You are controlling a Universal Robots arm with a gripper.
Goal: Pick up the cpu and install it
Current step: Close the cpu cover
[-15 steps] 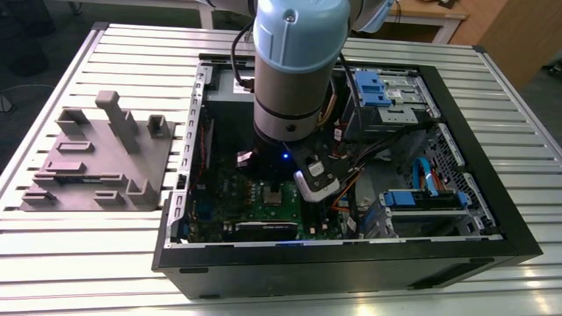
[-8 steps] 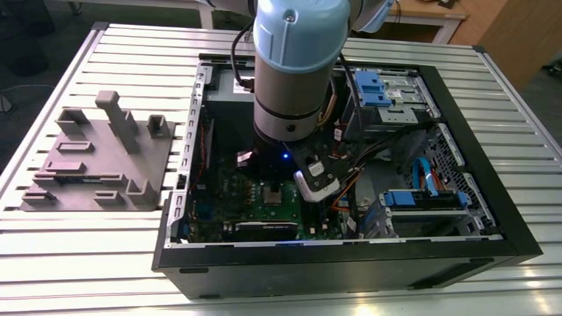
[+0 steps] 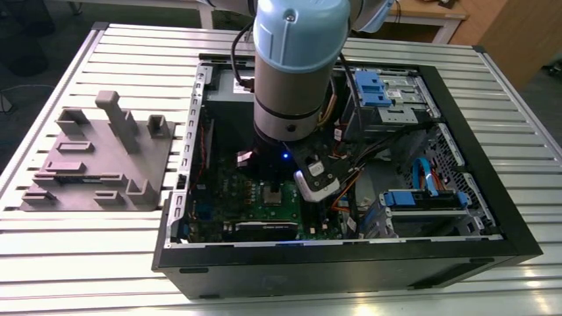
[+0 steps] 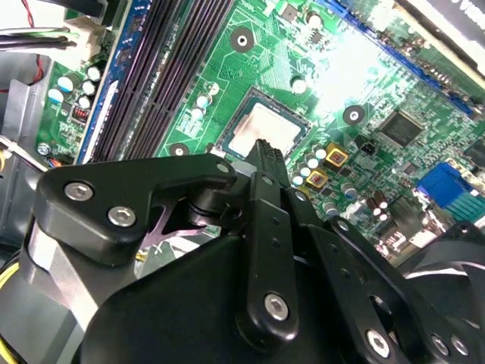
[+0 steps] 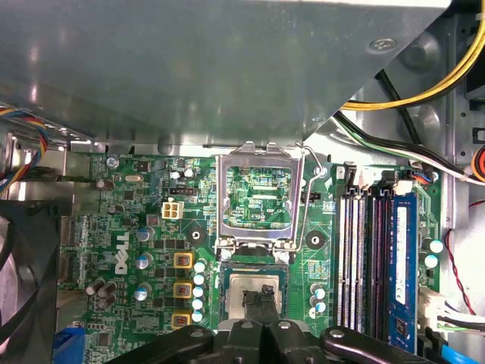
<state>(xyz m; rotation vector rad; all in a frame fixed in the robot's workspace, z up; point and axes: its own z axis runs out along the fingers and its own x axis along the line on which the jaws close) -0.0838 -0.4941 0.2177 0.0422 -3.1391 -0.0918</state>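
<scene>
The cpu [image 5: 241, 284], a flat square chip with a silvery top, lies flat in its socket on the green motherboard [image 5: 151, 227]; it also shows in the second wrist view [image 4: 261, 125] and as a small pale square in the exterior view [image 3: 275, 195]. The silver socket bracket [image 5: 221, 197] stands open behind it, with its lever [image 5: 307, 199] raised. My gripper [image 5: 261, 296] hangs directly over the chip, its black fingertips [image 4: 269, 152] drawn together above the chip's top. Nothing is held between them.
The arm reaches down into an open black computer case [image 3: 491, 197]. The big grey power supply box [image 5: 189, 68] sits just beyond the socket, memory slots [image 5: 364, 258] and loose cables [image 5: 424, 91] beside it. A grey fixture block [image 3: 97, 158] rests on the slatted table.
</scene>
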